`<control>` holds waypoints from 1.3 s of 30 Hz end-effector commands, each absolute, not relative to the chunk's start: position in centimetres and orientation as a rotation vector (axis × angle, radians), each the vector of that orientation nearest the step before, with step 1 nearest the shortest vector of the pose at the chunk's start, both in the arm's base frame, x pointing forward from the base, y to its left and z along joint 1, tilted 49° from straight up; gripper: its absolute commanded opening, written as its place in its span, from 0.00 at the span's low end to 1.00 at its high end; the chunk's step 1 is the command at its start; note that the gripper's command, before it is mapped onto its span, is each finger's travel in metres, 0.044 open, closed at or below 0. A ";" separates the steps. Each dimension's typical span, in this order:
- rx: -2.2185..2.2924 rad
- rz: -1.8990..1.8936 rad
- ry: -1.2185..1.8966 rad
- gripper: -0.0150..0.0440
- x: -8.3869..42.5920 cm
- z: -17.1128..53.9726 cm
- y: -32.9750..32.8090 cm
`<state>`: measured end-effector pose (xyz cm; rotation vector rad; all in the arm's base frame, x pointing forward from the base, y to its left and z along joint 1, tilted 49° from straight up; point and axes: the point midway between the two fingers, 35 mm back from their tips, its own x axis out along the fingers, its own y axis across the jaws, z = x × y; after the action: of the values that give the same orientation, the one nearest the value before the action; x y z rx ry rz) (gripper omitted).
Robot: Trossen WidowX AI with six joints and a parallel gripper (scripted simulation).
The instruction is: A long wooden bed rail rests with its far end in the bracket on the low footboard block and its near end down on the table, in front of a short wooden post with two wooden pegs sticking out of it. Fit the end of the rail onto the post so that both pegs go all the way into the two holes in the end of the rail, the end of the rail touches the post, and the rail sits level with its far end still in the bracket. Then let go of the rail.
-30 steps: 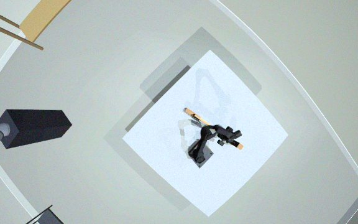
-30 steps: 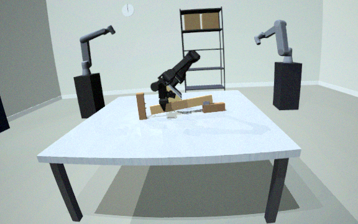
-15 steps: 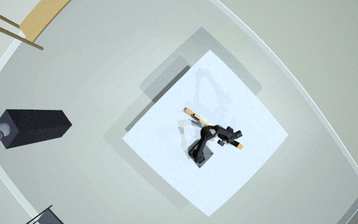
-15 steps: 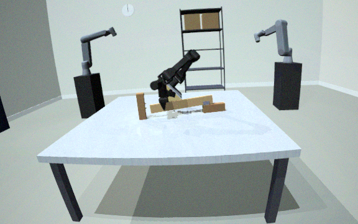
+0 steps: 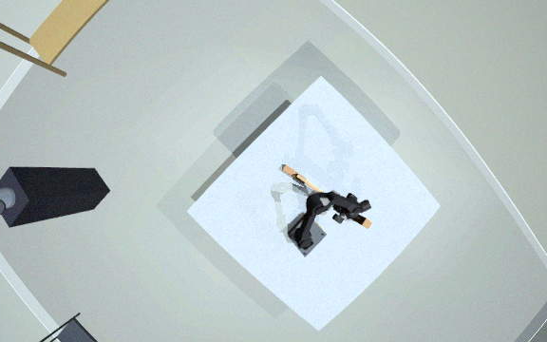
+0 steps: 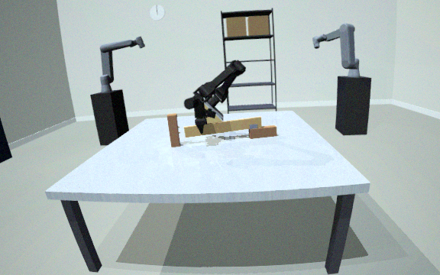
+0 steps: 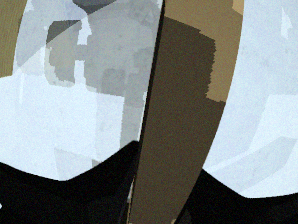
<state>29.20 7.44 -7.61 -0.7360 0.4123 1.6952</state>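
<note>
The rail [image 6: 223, 127] is gripped by the tool [image 6: 200, 129], whose fingers are closed narrowly on its 2 sides near the end that faces the post [image 6: 173, 130]. That end is lifted off the surface [image 6: 212, 168] and is seen in the exterior view just beside the post, with a small gap between them, so the rail's end is not touching the post. A peg [image 6: 182, 132] is seen jutting from the post toward the rail; whether it has entered a hole cannot be told. The rail slopes slightly, rising toward its far end, which rests at the low block [image 6: 263, 131] with its dark bracket [image 6: 253, 126].

In the top view the rail [image 5: 308, 182] runs diagonally across the surface [image 5: 378, 199], partly covered by the arm [image 5: 323, 211]. In the wrist view the rail [image 7: 189, 96] fills the middle of the picture between the dark fingers, with the pale surface [image 7: 60, 123] seen on either side.
</note>
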 end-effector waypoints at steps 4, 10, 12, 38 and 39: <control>-0.737 1.687 0.407 0.25 29.4 -7.2 7.0; -0.737 1.687 0.407 0.25 29.5 -7.0 6.8; -0.737 1.687 0.407 0.25 29.5 -6.9 6.7; -0.737 1.687 0.407 0.25 29.4 -6.8 6.6; -0.737 1.687 0.407 0.25 29.4 -6.9 6.6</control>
<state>29.43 6.52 -6.76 -0.7383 0.4049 1.6896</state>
